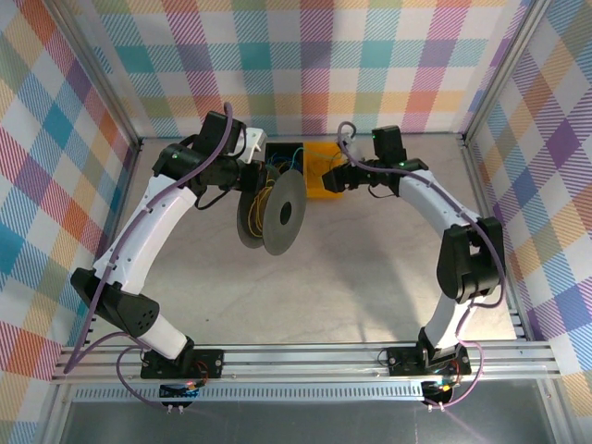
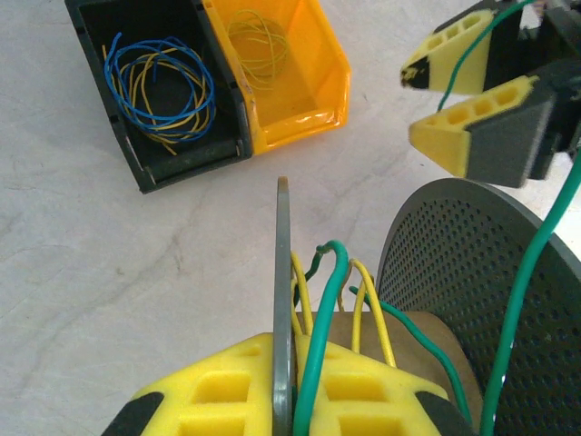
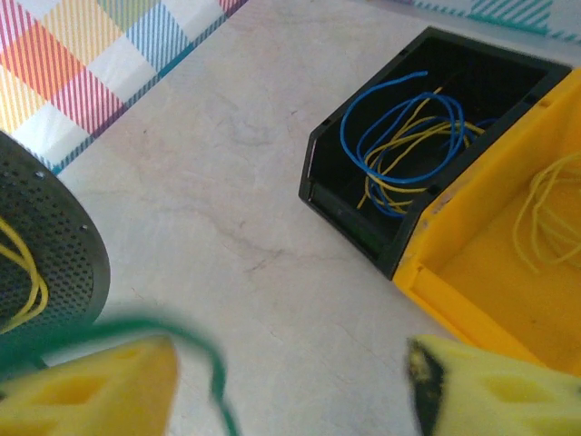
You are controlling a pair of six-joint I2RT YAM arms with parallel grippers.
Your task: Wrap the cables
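A black perforated spool [image 1: 277, 215] hangs tilted above the table centre. My left gripper [image 2: 286, 341] is shut on the edge of its thin flange [image 2: 282, 263], and the teal-green cable [image 2: 322, 309] runs between the pads beside it. Yellow and green turns lie over the cardboard core [image 2: 413, 331]. The green cable rises to my right gripper [image 2: 434, 102], whose fingers stand apart around it. In the right wrist view the right gripper [image 3: 290, 372] is open, the blurred green cable [image 3: 213, 363] hanging by its left finger.
A black bin [image 2: 136, 154] holds blue and yellow cable coils [image 2: 159, 77]. Beside it a yellow bin [image 2: 309, 100] holds a thin yellow-green coil [image 2: 259, 45]. Both bins [image 1: 305, 159] stand at the back, just behind the spool. Checked walls ring the table.
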